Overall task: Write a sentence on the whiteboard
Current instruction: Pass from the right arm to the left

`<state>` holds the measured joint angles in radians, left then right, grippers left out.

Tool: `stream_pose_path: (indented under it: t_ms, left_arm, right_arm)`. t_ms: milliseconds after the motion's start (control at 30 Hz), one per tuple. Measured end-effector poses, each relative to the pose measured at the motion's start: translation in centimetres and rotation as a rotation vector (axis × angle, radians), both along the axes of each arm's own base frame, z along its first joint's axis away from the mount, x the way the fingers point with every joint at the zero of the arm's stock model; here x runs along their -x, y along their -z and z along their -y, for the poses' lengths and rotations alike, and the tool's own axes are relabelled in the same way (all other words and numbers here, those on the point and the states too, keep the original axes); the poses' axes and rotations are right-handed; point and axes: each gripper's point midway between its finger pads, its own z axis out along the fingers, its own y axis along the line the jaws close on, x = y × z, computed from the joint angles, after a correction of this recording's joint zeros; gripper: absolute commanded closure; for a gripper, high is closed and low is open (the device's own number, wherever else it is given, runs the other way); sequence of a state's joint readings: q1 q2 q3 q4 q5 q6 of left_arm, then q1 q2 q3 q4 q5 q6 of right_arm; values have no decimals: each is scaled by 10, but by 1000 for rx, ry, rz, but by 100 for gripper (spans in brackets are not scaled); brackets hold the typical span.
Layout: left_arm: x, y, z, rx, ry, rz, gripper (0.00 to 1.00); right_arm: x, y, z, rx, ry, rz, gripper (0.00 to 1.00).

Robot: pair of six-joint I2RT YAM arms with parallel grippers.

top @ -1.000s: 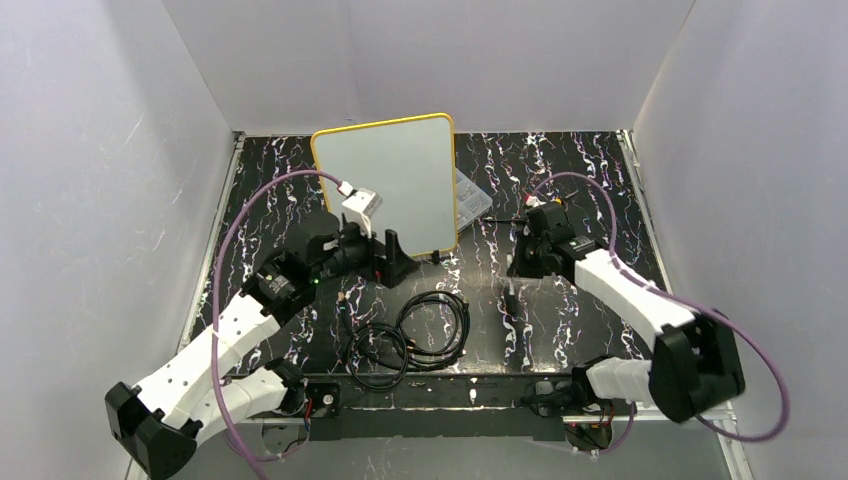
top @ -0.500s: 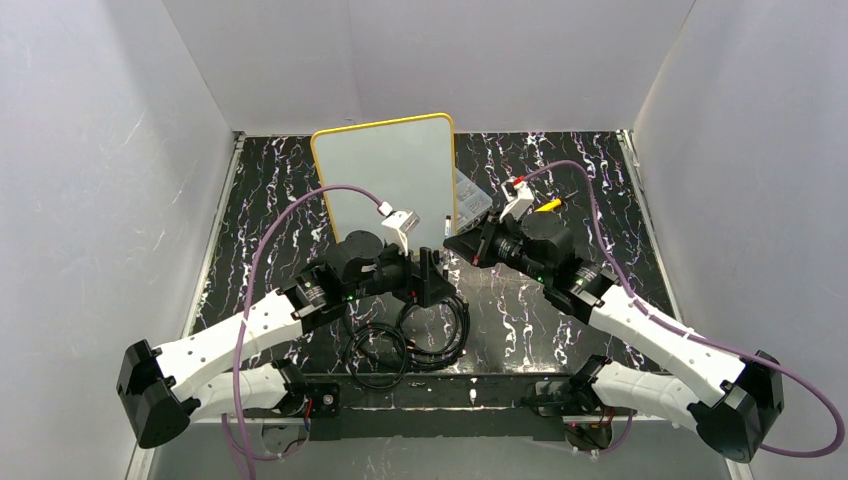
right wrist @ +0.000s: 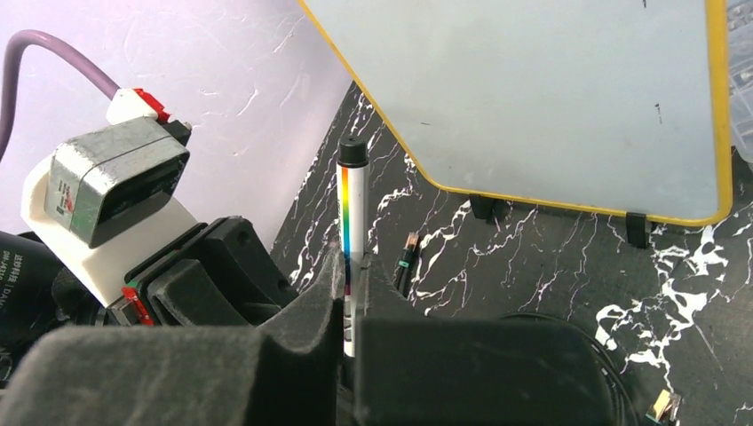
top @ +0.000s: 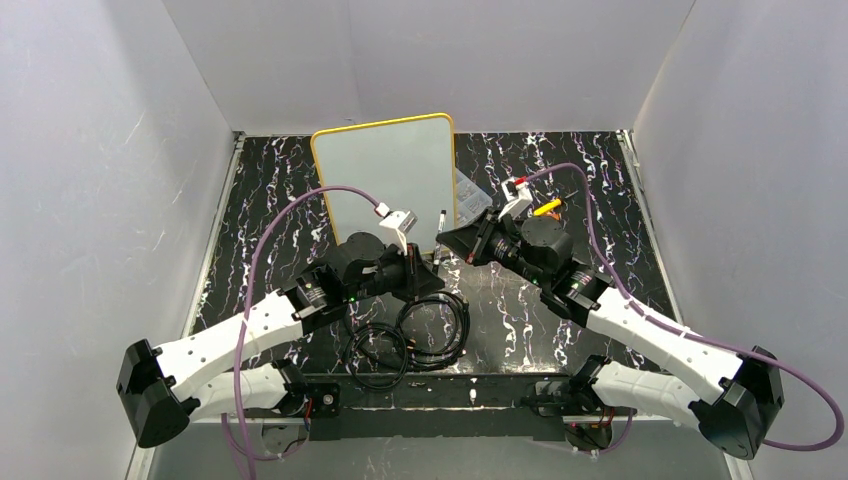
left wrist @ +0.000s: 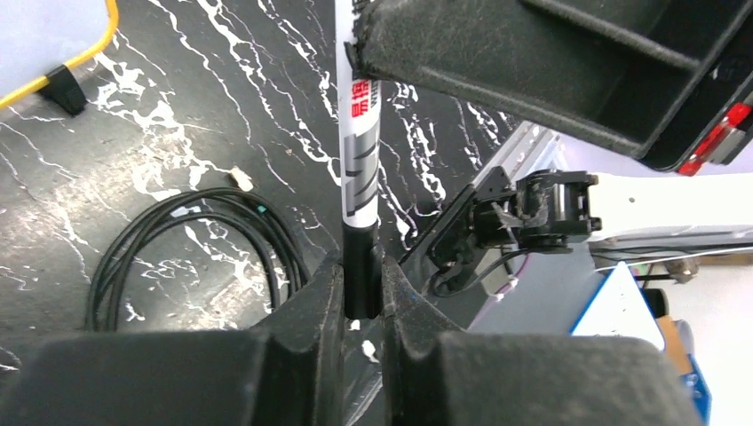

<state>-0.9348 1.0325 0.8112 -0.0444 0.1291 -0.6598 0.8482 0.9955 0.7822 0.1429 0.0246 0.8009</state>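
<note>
The whiteboard [top: 385,170] stands on small black feet at the far middle of the bench [top: 580,180], yellow-framed, and no writing shows on its face. Just near of it, the two arms meet over a single marker [left wrist: 359,151]. The right end effector [right wrist: 352,262] is closed on the white barrel, with one black end poking out beyond it toward the board. The left end effector [left wrist: 360,271] is closed on the other black end. Which end is the cap cannot be told for certain. Since both clamp the same marker, the likely trouble lies in the pull. If the arms draw apart off the marker's axis, the barrel may twist or slip in the grip rather than uncap. If the cap lets go suddenly, the right arm could lurch and knock the free end into the board, which looks light and might tip or slide. A dropped marker or cap would likely land among the coiled black cables [top: 410,335] on the near side of the bench, awkward to retrieve. A clear compartment box [top: 470,195] sits just right of the board, within range of a stray swing.
</note>
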Motion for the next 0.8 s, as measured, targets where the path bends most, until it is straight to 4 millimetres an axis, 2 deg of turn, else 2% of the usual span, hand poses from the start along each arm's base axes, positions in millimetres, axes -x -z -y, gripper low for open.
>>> stream_pose_path:
  t_ms: [33, 133, 200, 267, 367, 500, 633, 700, 800]
  left_arm:
    - [-1, 0, -1, -3, -4, 2, 100]
    - [-1, 5, -7, -42, -6, 28, 100]
    - [0, 7, -16, -88, 0, 62, 100]
    - [3, 8, -27, -144, 24, 107, 100]
    - [14, 7, -44, -235, 116, 181, 100]
    - [38, 10, -60, -336, 301, 235, 100]
    - [59, 29, -74, -422, 467, 232, 100]
    - [66, 35, -76, -436, 523, 225, 100]
    - [74, 37, -75, -427, 584, 221, 100]
  right_arm:
    - [0, 0, 0, 1, 2, -1, 71]
    - [2, 4, 1, 10, 1, -15, 34]
    - [6, 9, 5, 37, -3, -27, 14]
    - [11, 13, 11, 71, -5, -41, 5]
    - [18, 11, 23, 141, -9, -46, 1]
    - [31, -11, 35, 243, -61, -11, 1]
    - [51, -27, 30, 297, -211, 22, 2]
    - [62, -22, 24, 318, -303, 3, 7]
    - [82, 8, 11, 365, -469, -100, 17]
